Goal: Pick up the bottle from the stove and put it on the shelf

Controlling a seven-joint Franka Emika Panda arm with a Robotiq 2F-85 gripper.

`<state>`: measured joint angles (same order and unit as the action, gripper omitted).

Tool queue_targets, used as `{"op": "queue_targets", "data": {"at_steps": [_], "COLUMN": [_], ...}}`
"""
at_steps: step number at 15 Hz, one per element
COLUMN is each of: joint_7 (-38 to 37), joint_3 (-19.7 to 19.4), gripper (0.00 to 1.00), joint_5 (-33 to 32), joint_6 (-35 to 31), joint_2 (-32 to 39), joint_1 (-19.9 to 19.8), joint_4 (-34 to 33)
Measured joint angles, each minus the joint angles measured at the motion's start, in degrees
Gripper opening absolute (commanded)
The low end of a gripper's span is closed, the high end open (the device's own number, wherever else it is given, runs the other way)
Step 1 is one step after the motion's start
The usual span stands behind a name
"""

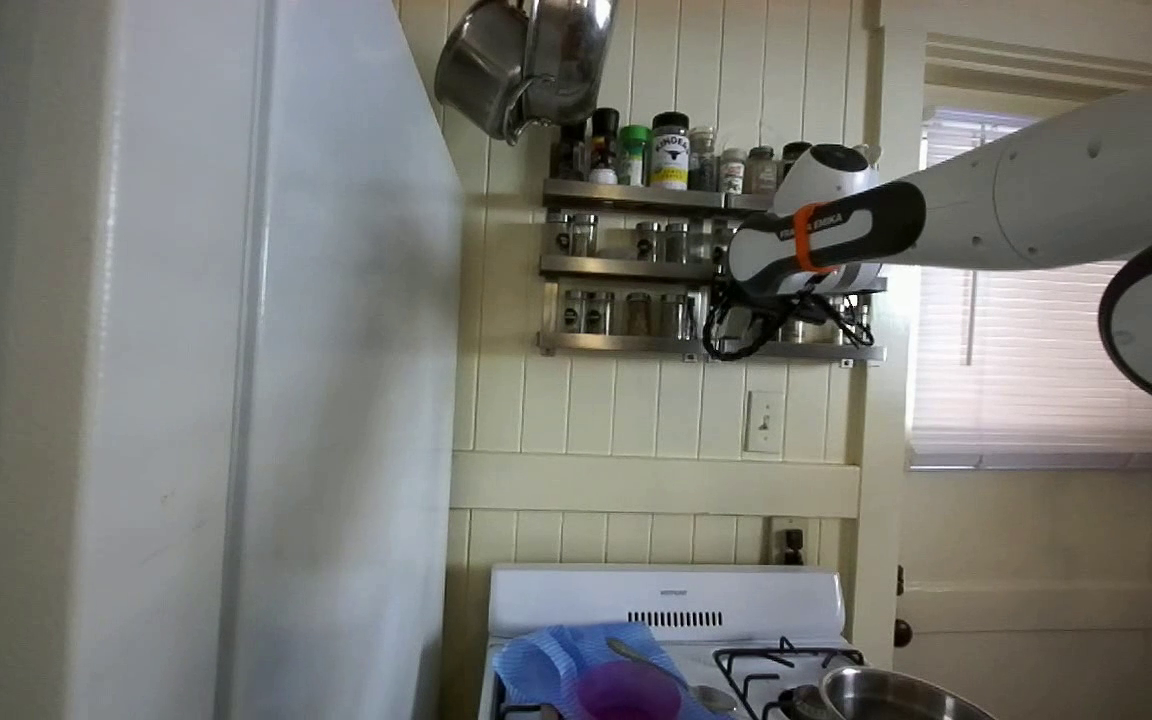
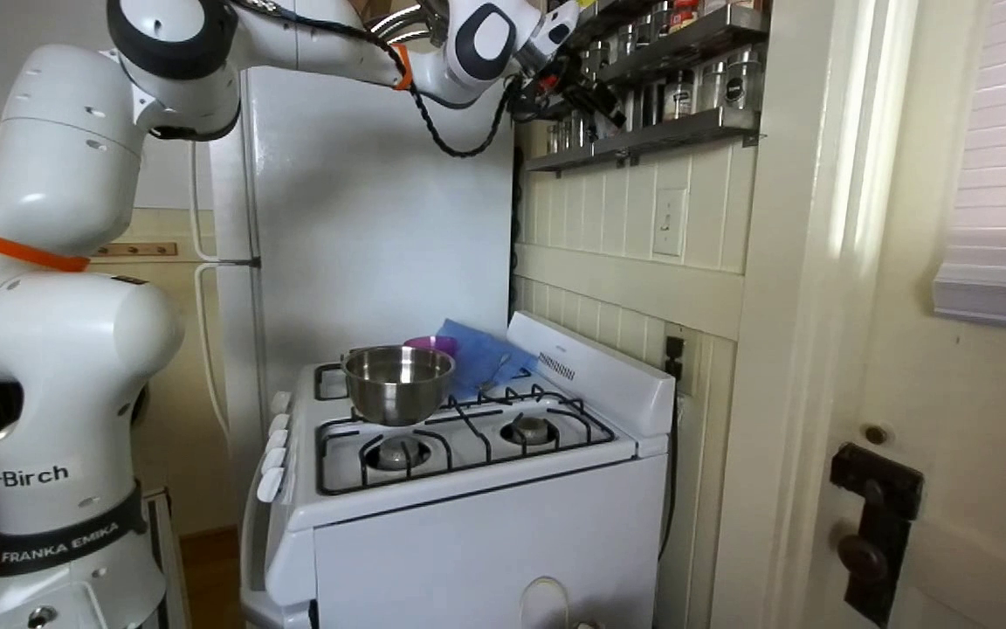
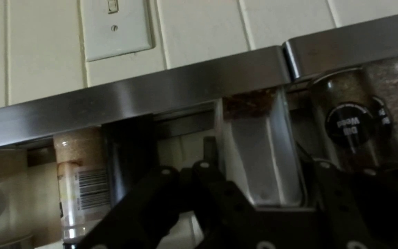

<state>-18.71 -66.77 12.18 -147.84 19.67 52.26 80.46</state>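
Wrist view: gripper [image 3: 258, 152] juts up from 6 o'c, dark fingers [image 3: 210, 148] apart w/ a pale clear squarish bottle [image 3: 254, 162] btwn them, at 4 o'c; can't tell if they're pressing on it or just alongside, nor for sure that it's the task's bottle. Red-brown bits at its 12 o'c end, which is partly hidden by the steel edge of the shelf [image 3: 185, 83], running from 9 to 2. Dill Weed jar [image 3: 351, 121] at 3, barcoded jar [image 3: 85, 186] at 8, light switch [image 3: 98, 38] at 11. In an exterior view, arm [image 1: 1056, 190] at 2–3 o'c, its end in front of the shelf at 1, tiers w/ assorted spice jars [image 1: 671, 150]; steel pots [image 1: 496, 70] up at 12; stove [image 1: 666, 600] approx 6, w/ blue cloth [image 1: 531, 665] & purple bowl [image 1: 626, 690] on top. In an exterior view, arm stands at 9, gripper at 1 by the lower shelf tier, jaws too dark to read; steel bowl [image 2: 398, 393] on stove at 8, fridge [image 2: 381, 201] btwn 10 & 11.
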Motion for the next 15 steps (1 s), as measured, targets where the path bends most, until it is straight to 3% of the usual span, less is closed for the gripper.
{"op": "queue_targets", "data": {"at_steps": [5,15], "joint_7": [-0.05,0.72], "joint_3": [2.04,2.49], "gripper": [0.24,0.24], "joint_5": [1.93,1.84], "joint_6": [0.59,12.1], "joint_2": [0.08,2.36], "joint_1": [-2.68,-6.63], "joint_4": [-1.17,-8.7]}}
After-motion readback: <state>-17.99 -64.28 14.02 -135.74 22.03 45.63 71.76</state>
